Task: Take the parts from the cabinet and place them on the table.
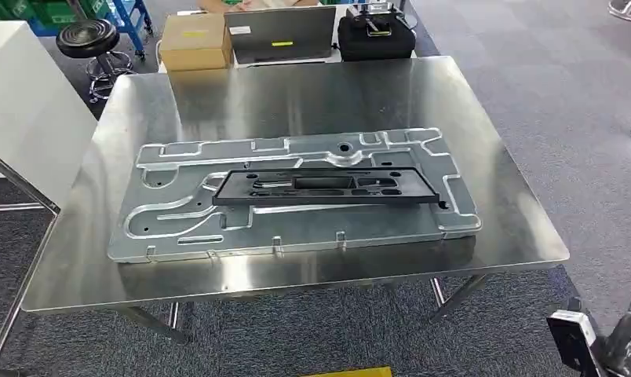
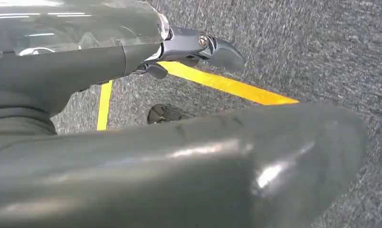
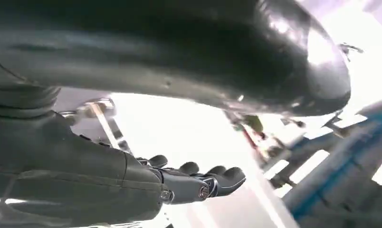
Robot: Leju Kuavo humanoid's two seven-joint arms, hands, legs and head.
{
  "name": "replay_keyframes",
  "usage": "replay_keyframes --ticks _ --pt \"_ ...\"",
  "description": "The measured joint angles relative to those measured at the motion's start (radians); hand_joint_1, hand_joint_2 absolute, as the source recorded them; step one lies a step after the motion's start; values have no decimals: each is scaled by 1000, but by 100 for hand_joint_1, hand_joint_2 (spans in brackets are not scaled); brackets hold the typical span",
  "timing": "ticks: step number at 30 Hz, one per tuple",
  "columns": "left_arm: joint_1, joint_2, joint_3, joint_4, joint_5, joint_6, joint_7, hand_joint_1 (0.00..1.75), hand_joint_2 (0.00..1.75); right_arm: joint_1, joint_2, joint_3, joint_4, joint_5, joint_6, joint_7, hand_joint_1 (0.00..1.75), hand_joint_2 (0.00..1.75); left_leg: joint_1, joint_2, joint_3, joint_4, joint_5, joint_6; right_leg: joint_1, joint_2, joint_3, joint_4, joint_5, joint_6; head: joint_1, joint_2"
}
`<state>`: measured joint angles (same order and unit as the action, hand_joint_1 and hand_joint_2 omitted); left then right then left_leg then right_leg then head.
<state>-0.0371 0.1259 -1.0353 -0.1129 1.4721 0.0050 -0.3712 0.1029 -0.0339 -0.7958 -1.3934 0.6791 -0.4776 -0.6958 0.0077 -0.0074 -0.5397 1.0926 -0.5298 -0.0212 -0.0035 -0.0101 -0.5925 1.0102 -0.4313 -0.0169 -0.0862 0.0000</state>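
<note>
Two parts, black frame point(image 1: 326, 187) lying lengthwise on silver panel point(image 1: 297, 196), sit on the table point(image 1: 485, 157) well ahead of both empty hands; right hand point(image 3: 198, 183) fingers loosely side by side, left hand point(image 2: 194, 47) fingers extended, spread unclear.

Grey carpet floor point(image 1: 563, 94) with yellow tape lines point(image 2: 227, 85); steel surface point(image 1: 312, 86) reflecting overhead light; beyond it a black stool point(image 1: 89, 39), cardboard box point(image 1: 196, 41), blue rack point(image 1: 132, 16); white cabinet point(image 1: 22, 110) at left.
</note>
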Motion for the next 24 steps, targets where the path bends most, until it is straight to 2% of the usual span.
replay_keyframes --ticks 1,2,3,5,6,7,8,9,10,11,12,13,14,15,16,17,18,20,21,22,23,24 --pt "-2 0 0 0 0 -2 0 0 0 0 8 -18 24 12 5 0 0 0 0 0 46 -77 15 5 0 0 -4 6 1 2 0 0" --pt "-5 0 -1 0 0 -2 2 0 0 0 17 -36 49 29 14 0 0 0 -6 -1 41 -78 8 18 4 0 -3 6 4 10 0 0" --pt "-5 -1 -1 0 0 -2 3 0 0 -4 22 -48 69 48 19 0 0 0 -7 -1 40 -88 22 23 3 2 -5 11 5 14 0 0" --pt "-6 -1 -5 0 0 -2 11 0 0 -12 32 -77 131 102 33 -1 0 0 -11 -1 38 -85 27 33 0 4 -3 3 15 28 0 0" --pt "-6 -3 -6 0 0 -2 11 0 0 -13 37 -93 168 127 36 -1 0 0 -9 0 34 -92 37 41 3 4 -4 1 22 37 0 0" --pt "-8 -6 -7 0 0 -2 13 0 0 -13 40 -108 201 144 36 -1 0 0 -2 4 27 -98 51 50 -1 7 -8 10 10 42 0 0" --pt "-9 -6 -7 0 0 -2 14 0 0 -14 46 -123 244 159 37 -1 0 0 -3 5 16 -98 59 56 -3 8 -25 38 -35 47 0 0" --pt "-9 -6 -7 0 0 -2 16 0 0 -17 48 -133 280 170 43 -1 0 0 -3 6 5 -98 66 61 -5 9 -46 95 -92 50 0 0" --pt "-8 -8 -7 0 0 0 18 0 0 -22 48 -140 318 180 55 -1 0 0 -4 7 -6 -98 75 61 -7 9 -71 172 -148 54 0 0" --pt "-8 -9 -7 0 0 2 19 0 0 -27 49 -144 360 189 67 -1 0 0 -5 8 -20 -97 84 60 -9 9 -90 245 -189 58 0 0" --pt "-7 -11 -7 0 0 2 20 0 0 -34 50 -151 419 200 72 -1 0 0 -5 8 -31 -96 93 59 -11 9 -93 287 -201 60 0 0" --pt "-7 -11 -7 0 0 2 20 0 0 -40 49 -159 470 205 72 0 0 0 -5 9 -42 -95 101 57 -13 9 -73 284 -187 62 0 0" --pt "-7 -13 -7 0 0 1 21 0 0 -45 48 -167 529 210 67 0 0 0 -4 8 -53 -94 108 55 -15 9 -33 240 -155 62 0 0" --pt "-6 -15 -8 0 0 1 23 0 0 -47 45 -170 577 220 61 2 0 0 -4 8 -62 -92 115 51 -16 8 25 162 -120 60 0 0" --pt "-7 -16 -8 0 0 1 29 0 0 -55 43 -172 629 232 53 8 0 0 -4 8 -70 -90 122 46 -17 9 92 67 -96 55 0 0" --pt "-8 -17 -8 0 0 2 35 0 0 -66 38 -175 685 243 44 20 0 0 -4 9 -74 -88 128 41 -16 9 145 -16 -113 49 0 0" --pt "-8 -19 -8 0 0 4 39 0 0 -77 36 -179 735 254 43 29 0 0 -6 9 -76 -88 135 33 -7 11 151 -30 -109 44 0 0" --pt "-12 -20 -8 0 0 13 45 0 0 -88 35 -189 827 279 38 62 0 0 -3 12 -75 -91 149 20 -1 12 141 -29 -102 29 0 0" --pt "-12 -21 -8 0 0 16 47 0 0 -94 34 -193 864 291 39 85 0 0 -1 12 -75 -95 158 13 1 12 137 -30 -95 22 0 0" --pt "-10 -21 -8 0 0 17 48 0 0 -98 34 -194 895 299 41 104 0 0 -5 11 -78 -97 165 6 -4 11 132 -38 -84 14 0 0" --pt "-10 -22 -8 0 0 20 50 0 0 -107 35 -195 930 305 51 128 0 0 3 8 -86 -86 144 3 -7 4 121 -41 -69 6 0 0" --pt "-9 -24 -8 0 0 20 50 0 0 -114 35 -198 960 304 68 157 0 0 3 8 -103 -39 71 0 -7 7 101 -41 -55 -4 0 0"
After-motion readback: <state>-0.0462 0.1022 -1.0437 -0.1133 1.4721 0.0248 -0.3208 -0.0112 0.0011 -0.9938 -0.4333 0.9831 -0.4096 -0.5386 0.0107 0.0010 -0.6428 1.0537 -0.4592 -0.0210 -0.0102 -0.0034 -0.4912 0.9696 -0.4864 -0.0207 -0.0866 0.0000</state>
